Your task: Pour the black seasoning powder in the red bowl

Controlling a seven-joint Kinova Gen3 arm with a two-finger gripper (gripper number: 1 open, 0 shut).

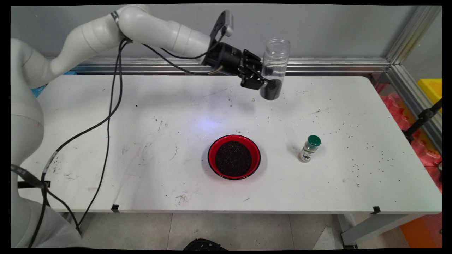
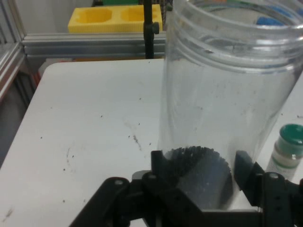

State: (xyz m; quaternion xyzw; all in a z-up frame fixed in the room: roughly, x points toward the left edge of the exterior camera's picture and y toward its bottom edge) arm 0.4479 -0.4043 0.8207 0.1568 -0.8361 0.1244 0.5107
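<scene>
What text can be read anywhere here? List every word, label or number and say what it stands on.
None can be read.
Small shaker bottle with a green cap: its label has dark print, too small to read.
Clear jar held in the claw: no lettering shows.
Red bowl: no marking.

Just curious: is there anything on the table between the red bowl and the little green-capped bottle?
No: in the main view, only bare table lies between the red bowl and the green-capped bottle.
</scene>
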